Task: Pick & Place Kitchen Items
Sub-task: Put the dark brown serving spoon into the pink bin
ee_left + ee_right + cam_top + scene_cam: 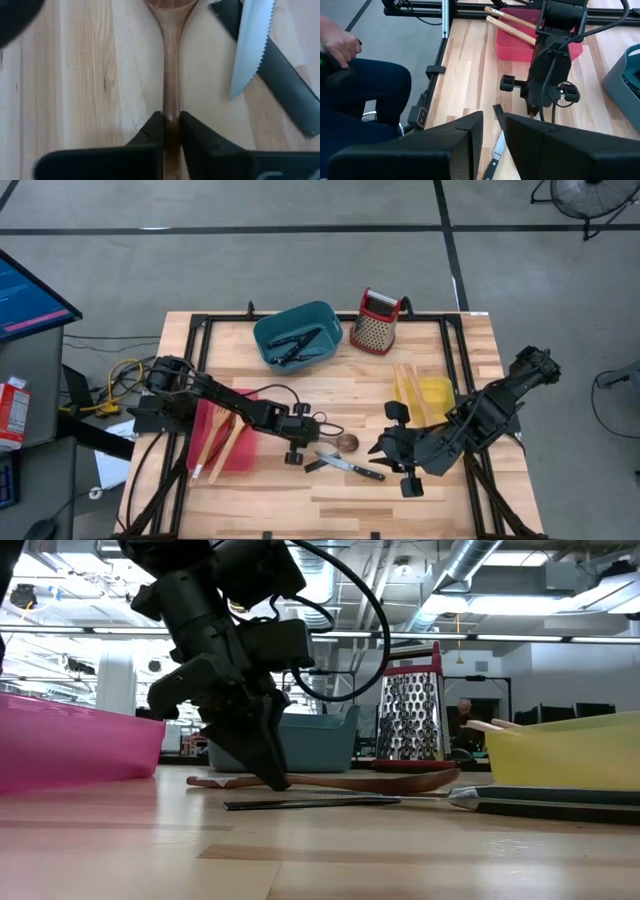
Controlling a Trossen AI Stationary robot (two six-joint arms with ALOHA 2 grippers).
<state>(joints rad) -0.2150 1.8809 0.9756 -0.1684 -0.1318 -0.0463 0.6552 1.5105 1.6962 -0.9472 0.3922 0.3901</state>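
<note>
A dark wooden spoon (171, 60) lies flat on the table, and my left gripper (171, 116) is shut on its handle; the low view shows the same gripper (275, 780) down at the tabletop. Right of the spoon lies a black-handled knife with a serrated blade (252, 45), across a flat black strip. My right gripper (385, 448) hovers above the table just right of the knife, its fingers (470, 135) a little apart with nothing between them. Pale wooden utensils (222, 442) lean in the red bin (245, 455). My left gripper pinches the spoon's handle (171, 107) between its two fingers, one on each side, some way back from the bowl. The fingers slant down from the table's left. The spoon lies level on the table, its bowl (347, 442) toward the right.
A teal bin (297, 335) with dark utensils and a red-topped box grater (377, 320) stand at the far edge. A yellow bin (436, 395) with wooden utensils sits behind my right arm. A person's hand (340, 47) shows beyond the table's near edge.
</note>
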